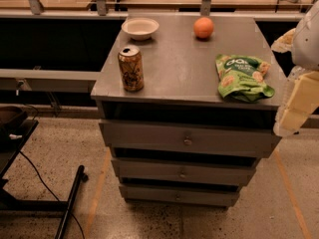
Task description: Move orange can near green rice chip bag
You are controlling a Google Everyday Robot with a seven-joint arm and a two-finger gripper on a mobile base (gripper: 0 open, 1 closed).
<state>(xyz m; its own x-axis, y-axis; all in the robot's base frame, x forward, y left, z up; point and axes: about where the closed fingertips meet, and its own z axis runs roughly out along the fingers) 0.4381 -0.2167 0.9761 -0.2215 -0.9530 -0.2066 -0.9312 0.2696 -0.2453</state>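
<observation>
The orange can (pixel 130 68) stands upright near the front left corner of the grey cabinet top (pixel 179 63). It is orange-gold with dark print and a silver top. The green rice chip bag (pixel 241 77) lies flat near the front right corner, with white lettering and pale chip pictures. My gripper (pixel 297 105) hangs at the right edge of the view, just off the cabinet's front right corner, to the right of the bag and far from the can. It holds nothing that I can see.
A white bowl (pixel 140 28) sits at the back left of the top and a round orange fruit (pixel 203 28) at the back right. The cabinet has three drawers (pixel 187 140) below. A dark stand (pixel 15 133) and a cable lie on the floor at left.
</observation>
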